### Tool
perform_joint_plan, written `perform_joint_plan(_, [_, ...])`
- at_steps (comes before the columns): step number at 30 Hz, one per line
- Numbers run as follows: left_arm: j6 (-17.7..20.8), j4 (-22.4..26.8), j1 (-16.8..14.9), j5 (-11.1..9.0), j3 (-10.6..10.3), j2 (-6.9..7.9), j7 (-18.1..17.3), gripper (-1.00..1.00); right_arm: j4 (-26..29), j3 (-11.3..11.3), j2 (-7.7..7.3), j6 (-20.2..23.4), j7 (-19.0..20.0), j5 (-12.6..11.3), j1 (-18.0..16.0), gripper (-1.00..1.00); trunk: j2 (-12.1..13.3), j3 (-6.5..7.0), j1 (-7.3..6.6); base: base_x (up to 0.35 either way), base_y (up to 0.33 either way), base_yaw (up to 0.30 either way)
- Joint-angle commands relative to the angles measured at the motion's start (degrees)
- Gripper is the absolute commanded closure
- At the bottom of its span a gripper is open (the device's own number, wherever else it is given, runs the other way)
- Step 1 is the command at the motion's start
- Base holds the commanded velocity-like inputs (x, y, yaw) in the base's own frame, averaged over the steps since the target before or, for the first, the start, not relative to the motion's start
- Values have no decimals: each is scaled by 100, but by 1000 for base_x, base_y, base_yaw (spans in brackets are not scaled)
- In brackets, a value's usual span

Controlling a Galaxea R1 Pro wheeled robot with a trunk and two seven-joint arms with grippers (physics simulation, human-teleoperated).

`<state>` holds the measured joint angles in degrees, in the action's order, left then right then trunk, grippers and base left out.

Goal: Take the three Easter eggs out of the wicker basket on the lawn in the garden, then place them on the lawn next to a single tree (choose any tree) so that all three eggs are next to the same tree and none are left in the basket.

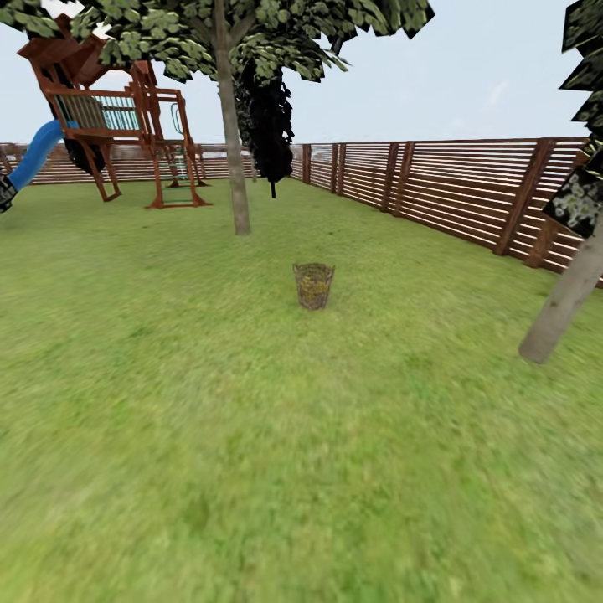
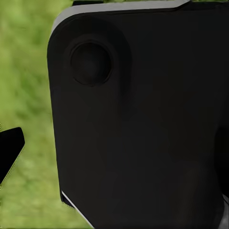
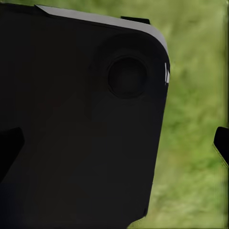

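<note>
Open-weave wicker basket tapers on mottled lawn, seemingly holding yellow eggs; claw states unclear.

Yellow inside the wicker basket is too small to count as Easter eggs. A dark robot panel blocks each wrist view; one black fingertip shows in the left view, two in the right.

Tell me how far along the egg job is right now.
Nothing looks done yet. The basket stands on the lawn ahead, with yellow showing through its weave, probably the eggs; too small to count them. No egg lies by the nearest tree behind it. In hand: only the approach, the basket being some way off. Left: take out all three eggs and set them beside one tree.
</note>
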<state>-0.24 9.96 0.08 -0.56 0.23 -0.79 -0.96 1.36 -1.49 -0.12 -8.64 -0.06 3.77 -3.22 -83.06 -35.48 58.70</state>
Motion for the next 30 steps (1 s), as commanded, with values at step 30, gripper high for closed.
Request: perform_joint_plan(30, [753,653,-855,-12,12,94,49,-100,1460,14,34,714,17,-20,-478,-100,-2,-4,3,327,0,0])
